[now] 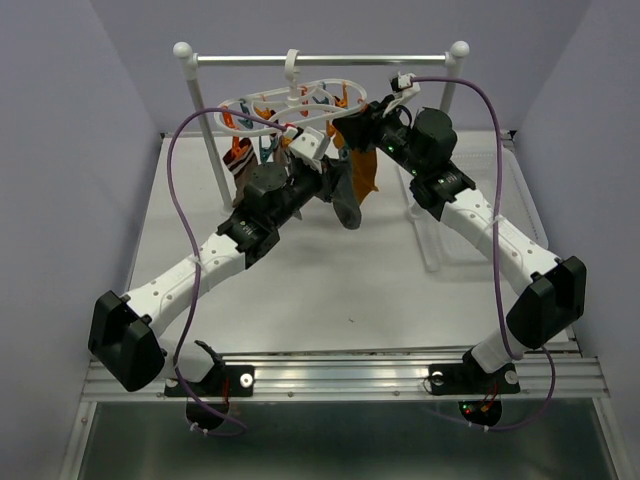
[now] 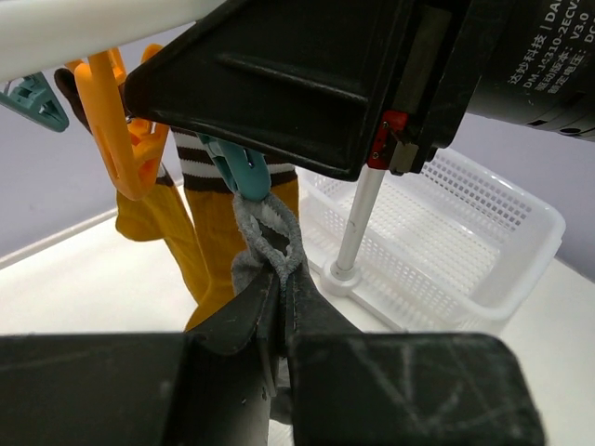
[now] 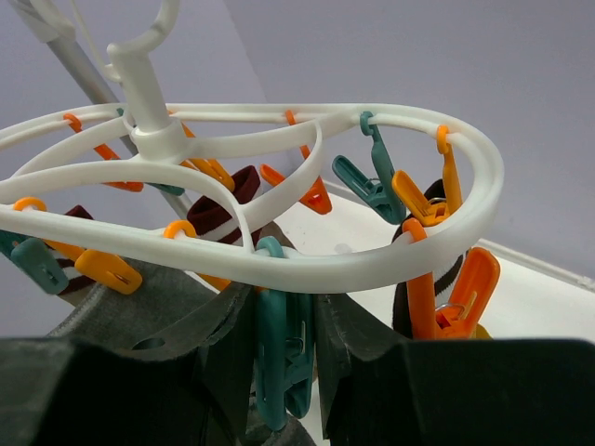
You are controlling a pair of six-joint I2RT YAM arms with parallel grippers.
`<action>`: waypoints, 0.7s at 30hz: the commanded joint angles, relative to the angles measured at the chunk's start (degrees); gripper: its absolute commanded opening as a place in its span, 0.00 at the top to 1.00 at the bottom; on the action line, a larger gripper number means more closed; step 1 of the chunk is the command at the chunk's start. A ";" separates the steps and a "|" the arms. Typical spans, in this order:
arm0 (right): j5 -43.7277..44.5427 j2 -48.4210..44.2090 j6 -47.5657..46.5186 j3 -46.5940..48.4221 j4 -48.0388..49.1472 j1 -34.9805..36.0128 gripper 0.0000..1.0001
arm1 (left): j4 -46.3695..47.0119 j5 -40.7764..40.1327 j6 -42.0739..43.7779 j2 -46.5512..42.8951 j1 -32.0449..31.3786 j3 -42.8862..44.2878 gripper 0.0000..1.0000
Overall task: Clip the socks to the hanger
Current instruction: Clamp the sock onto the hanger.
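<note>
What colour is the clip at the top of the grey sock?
The clip is teal; the left wrist view shows it best.

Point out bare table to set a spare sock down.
Widest bare patch: table between left arm and right arm, ahead of the base rail. Also outboard of the left arm. Crowded under the hanger, where socks hang; basket fills the right.

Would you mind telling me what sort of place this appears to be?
Most likely a robotics lab test cell staged for laundry: plain walls box in a white table, the arms are bolted to an aluminium rail, and a clip hanger hangs from a small drying rail.
</note>
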 commanded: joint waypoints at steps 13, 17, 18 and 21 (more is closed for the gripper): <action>-2.09 -2.96 1.37 -1.78 2.33 -0.16 0.99 | 2.05 0.41 2.02 0.55 0.32 5.03 1.00; -1.47 -2.88 2.16 -1.96 2.07 -0.16 0.99 | 2.05 0.59 2.46 0.90 0.32 5.56 1.00; -1.64 -2.96 2.16 -1.87 2.06 -0.16 0.99 | 1.87 0.41 2.54 1.16 0.32 5.73 1.00; -1.38 -3.40 1.90 -2.04 1.71 -0.16 0.99 | 1.61 -0.12 2.54 1.60 0.32 6.08 1.00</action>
